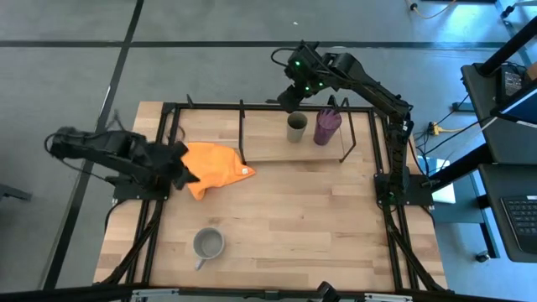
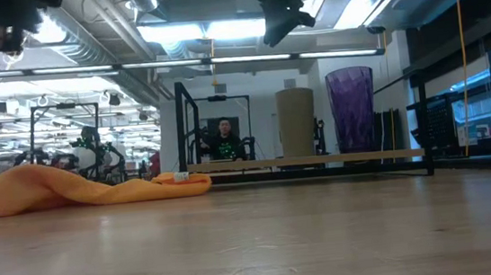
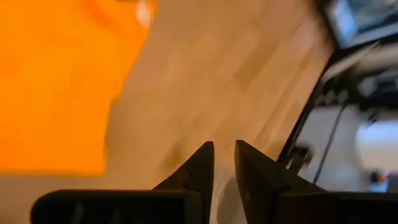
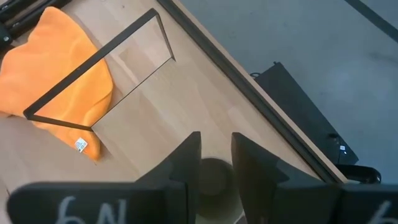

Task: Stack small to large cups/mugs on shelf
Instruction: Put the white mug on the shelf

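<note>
The olive-green cup [image 1: 296, 127] and the purple ribbed cup [image 1: 327, 126] stand upright side by side on the low wooden shelf [image 1: 268, 143] at the table's far side; the low view shows them on its board [image 2: 230, 167]. The grey mug [image 1: 207, 244] stands upright on the table near the front edge. My right gripper [image 1: 289, 101] hovers above the olive cup [image 4: 214, 177], fingers pointing down and slightly apart, holding nothing. My left gripper [image 1: 179, 164] is raised at the left edge of the orange cloth [image 1: 215, 168], fingers nearly together [image 3: 224, 155] over bare wood.
The orange cloth lies crumpled on the table left of the shelf, partly under its black wire frame [image 4: 93, 81]. Black frame rails run along the table's left and right edges. Bare wood lies between the mug and the shelf. A person [image 2: 224, 139] sits far behind the table.
</note>
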You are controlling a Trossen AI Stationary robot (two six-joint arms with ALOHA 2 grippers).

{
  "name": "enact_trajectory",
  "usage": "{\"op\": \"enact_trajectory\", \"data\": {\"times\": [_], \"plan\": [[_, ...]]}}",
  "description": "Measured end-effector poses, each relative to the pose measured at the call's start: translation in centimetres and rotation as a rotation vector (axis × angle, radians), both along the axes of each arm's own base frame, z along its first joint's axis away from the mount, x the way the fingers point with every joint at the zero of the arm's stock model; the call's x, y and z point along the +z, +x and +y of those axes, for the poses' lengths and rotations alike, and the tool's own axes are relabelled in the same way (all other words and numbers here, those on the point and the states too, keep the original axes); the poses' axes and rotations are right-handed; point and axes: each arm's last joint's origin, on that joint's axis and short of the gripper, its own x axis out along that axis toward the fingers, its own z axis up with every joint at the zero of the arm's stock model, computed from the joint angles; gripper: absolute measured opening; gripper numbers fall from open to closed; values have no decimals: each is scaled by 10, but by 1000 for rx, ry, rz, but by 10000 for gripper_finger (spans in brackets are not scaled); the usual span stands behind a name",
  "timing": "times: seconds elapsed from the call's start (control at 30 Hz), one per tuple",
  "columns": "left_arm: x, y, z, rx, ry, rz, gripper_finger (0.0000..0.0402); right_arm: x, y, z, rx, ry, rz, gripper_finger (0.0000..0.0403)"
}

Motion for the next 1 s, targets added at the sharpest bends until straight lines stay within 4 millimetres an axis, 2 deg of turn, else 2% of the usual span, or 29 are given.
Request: {"op": "enact_trajectory", "data": {"times": [0.23,0.47,0.6,0.73,1.0], "plan": [[-24,17,-51,-62,-83,255,65,0,2,3,32,-15,7,91],[-35,16,-99,93,-203,270,66,1,3,2,57,-37,5,91],[-49,22,-123,153,-266,331,66,1,3,2,76,-48,13,91],[-57,29,-140,165,-274,425,68,1,3,2,95,-59,20,91],[-58,46,-160,233,-218,511,89,1,3,2,117,-72,29,91]]}}
